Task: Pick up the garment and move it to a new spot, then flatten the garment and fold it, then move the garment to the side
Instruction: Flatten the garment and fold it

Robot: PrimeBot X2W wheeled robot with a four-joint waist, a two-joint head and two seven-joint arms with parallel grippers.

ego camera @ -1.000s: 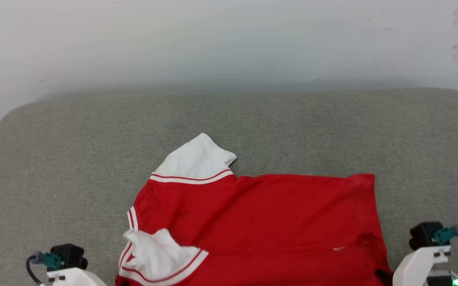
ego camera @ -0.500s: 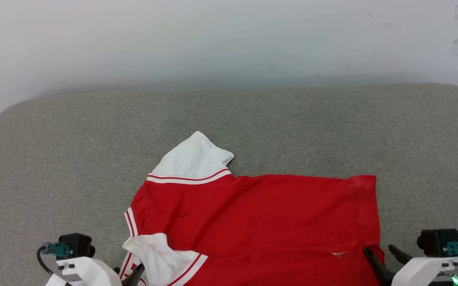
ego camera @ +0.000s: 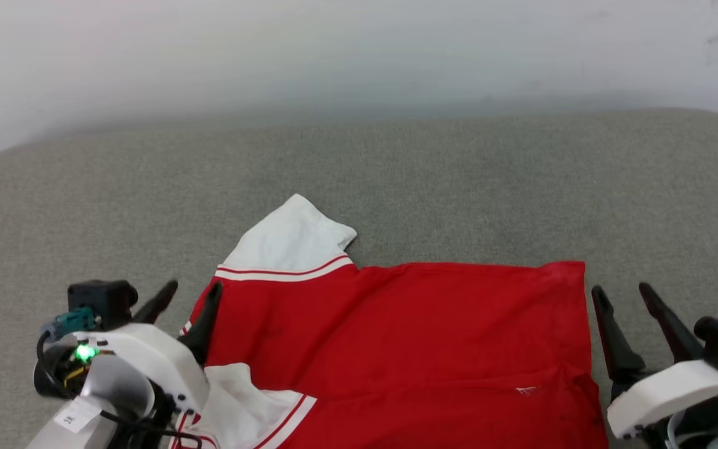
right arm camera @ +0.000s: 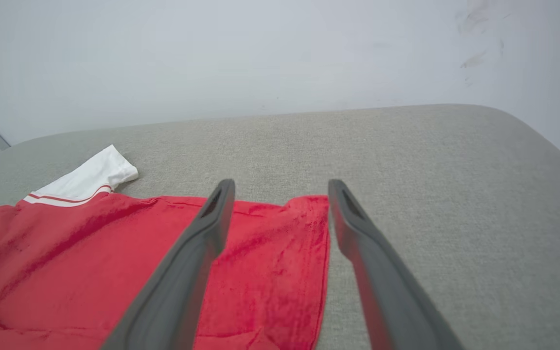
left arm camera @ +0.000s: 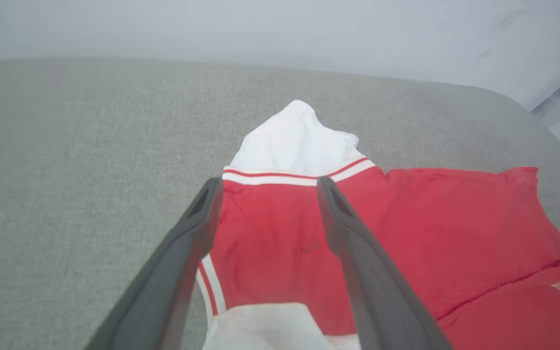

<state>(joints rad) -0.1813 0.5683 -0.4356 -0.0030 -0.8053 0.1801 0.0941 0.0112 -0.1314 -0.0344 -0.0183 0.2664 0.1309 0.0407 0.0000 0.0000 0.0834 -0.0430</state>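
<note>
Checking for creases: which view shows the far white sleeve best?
The left wrist view: the far white sleeve sits near centre, largest, with its striped trim clear. The head view shows the sleeve whole but smaller; the right wrist view shows it small, off to the left.

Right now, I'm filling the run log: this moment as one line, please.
garment lying on grey cushion | left gripper open, empty, at its left edge | right gripper open, empty, at its right edge

Matt cloth garment [ego camera: 409, 337], coarse woven upholstery [ego camera: 459, 181]
</note>
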